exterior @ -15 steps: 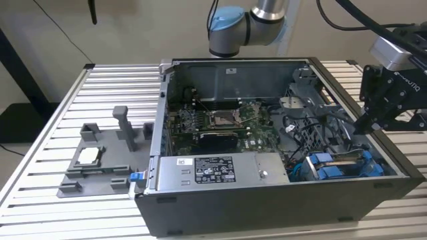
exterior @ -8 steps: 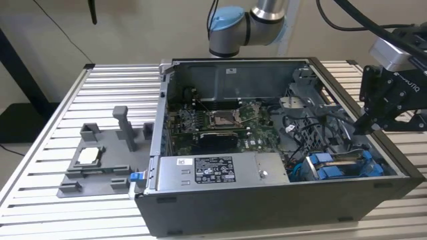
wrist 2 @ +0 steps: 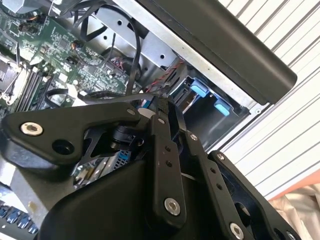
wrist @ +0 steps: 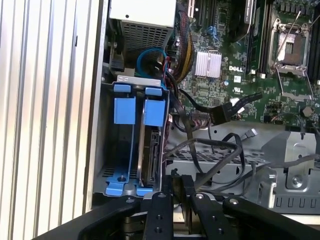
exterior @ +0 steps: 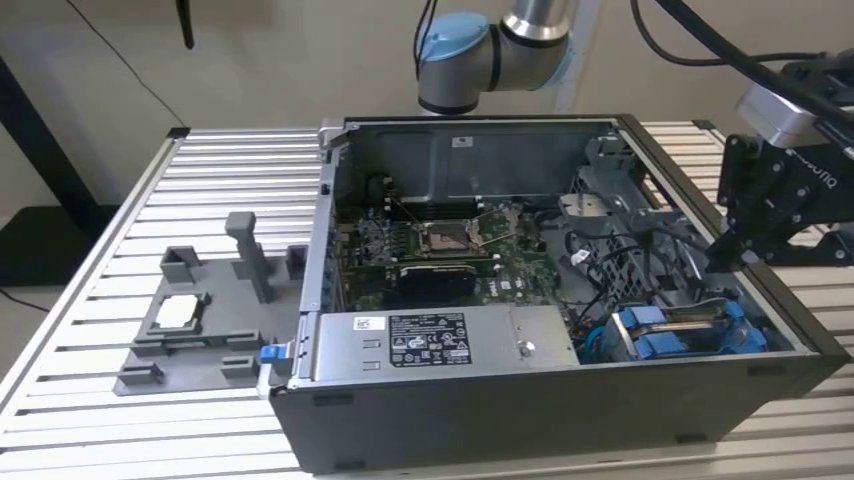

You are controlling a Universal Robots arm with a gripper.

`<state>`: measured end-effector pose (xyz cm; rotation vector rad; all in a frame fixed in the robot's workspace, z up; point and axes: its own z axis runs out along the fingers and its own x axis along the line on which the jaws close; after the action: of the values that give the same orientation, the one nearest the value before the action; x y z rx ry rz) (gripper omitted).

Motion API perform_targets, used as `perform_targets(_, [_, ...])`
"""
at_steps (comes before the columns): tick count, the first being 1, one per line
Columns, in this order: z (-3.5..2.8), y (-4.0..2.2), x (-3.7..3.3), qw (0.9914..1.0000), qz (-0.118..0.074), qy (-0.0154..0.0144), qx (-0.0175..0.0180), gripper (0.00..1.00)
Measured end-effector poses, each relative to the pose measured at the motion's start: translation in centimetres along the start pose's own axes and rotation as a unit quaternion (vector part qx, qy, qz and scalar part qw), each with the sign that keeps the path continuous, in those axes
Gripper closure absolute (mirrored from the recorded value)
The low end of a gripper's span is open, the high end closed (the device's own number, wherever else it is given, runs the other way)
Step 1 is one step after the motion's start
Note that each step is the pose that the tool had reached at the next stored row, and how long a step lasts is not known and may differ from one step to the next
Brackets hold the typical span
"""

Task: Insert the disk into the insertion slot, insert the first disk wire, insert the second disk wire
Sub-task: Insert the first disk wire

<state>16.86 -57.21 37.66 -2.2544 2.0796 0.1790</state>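
Disk [wrist: 150,155]: seated on edge in the insertion slot [wrist: 120,150], with blue carrier tabs at the cage mouth, in the case corner toward the exterior view's right. Gripper [wrist: 181,189]: I see it hanging over the cage, apart from the disk. Its fingers [wrist: 176,185] are nearly closed, with a small gap between them. Black cables [wrist: 220,150]: loose across the metal bracket beside the cage. Computer case [exterior: 534,420]: open on the slatted worktop [exterior: 227,170], with a grey fixture tray [exterior: 200,345] alongside.
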Motion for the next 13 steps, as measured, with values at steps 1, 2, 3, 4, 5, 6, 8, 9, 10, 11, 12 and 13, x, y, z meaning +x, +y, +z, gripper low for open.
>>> perform_targets(1, [0.03,0.0,0.01,1.0,0.0,0.0001,0.0,0.81])
perform_targets(2, [0.05,0.0,0.01,1.0,0.0,0.0002,0.0,0.81])
perform_targets(3, [0.09,0.0,0.01,1.0,0.0,0.0002,0.0,0.81])
perform_targets(4, [0.11,0.0,0.02,1.0,0.0,0.0002,0.0,0.81])
perform_targets(5, [0.11,0.0,0.02,1.0,0.0,0.0002,0.0,0.81])
perform_targets(6, [0.11,0.0,0.02,1.0,0.0,0.0002,0.0,0.81])
perform_targets(8, [0.11,0.0,0.02,1.0,0.0,0.0002,0.0,0.81])
perform_targets(9, [0.12,0.0,0.02,1.0,0.0,0.0002,0.0,0.81])
perform_targets(10, [0.12,0.0,0.02,1.0,0.0,0.0002,0.0,0.81])
perform_targets(11, [0.12,0.0,0.02,1.0,0.0,0.0002,0.0,0.81])
perform_targets(12, [0.14,0.0,0.02,1.0,0.0,0.0001,0.0,0.81])
perform_targets(13, [0.2,0.0,0.02,1.0,0.0,0.0,0.0,0.81])
